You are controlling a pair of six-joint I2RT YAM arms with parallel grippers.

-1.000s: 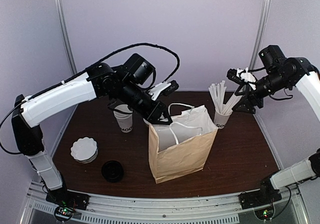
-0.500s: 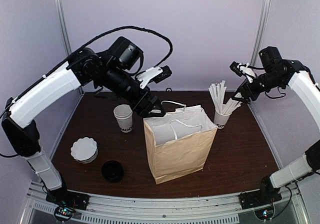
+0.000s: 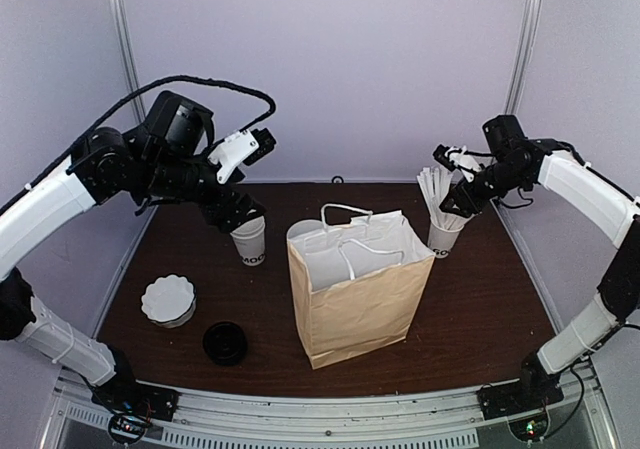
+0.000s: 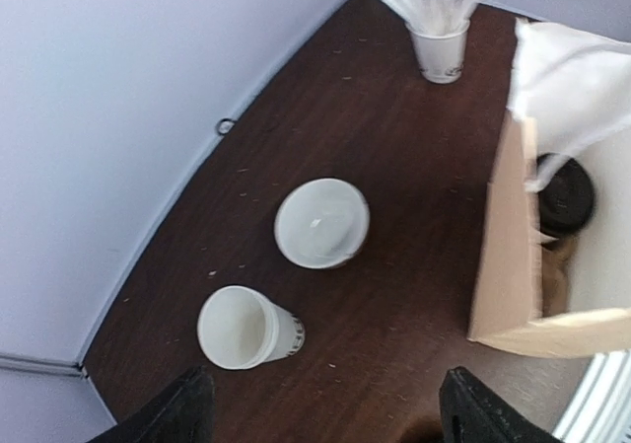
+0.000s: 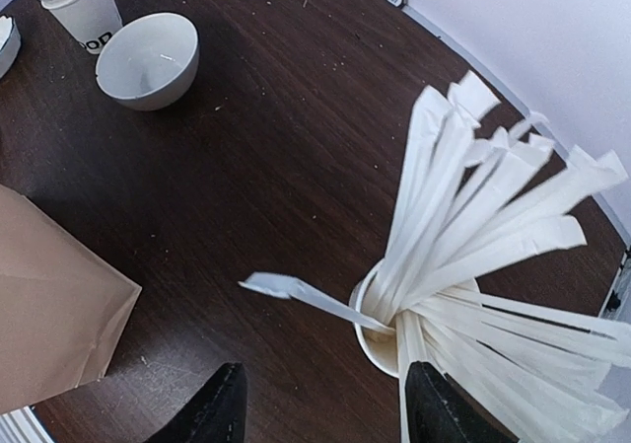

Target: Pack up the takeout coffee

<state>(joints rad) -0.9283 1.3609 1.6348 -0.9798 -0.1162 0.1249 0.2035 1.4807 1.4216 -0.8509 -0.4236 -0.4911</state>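
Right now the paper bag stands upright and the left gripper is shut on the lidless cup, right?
No: the left gripper is open and empty, with the lidless cup standing free below it, per the left wrist view. The paper bag does stand upright.

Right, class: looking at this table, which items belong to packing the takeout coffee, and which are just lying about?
Belongs to the job:
- takeout coffee, only its black lid showing inside the bag
- brown paper bag, standing open
- cup of white paper-wrapped sticks

Just lying about:
- lidless printed cup
- white bowl
- stack of fluted white dishes
- loose black lid
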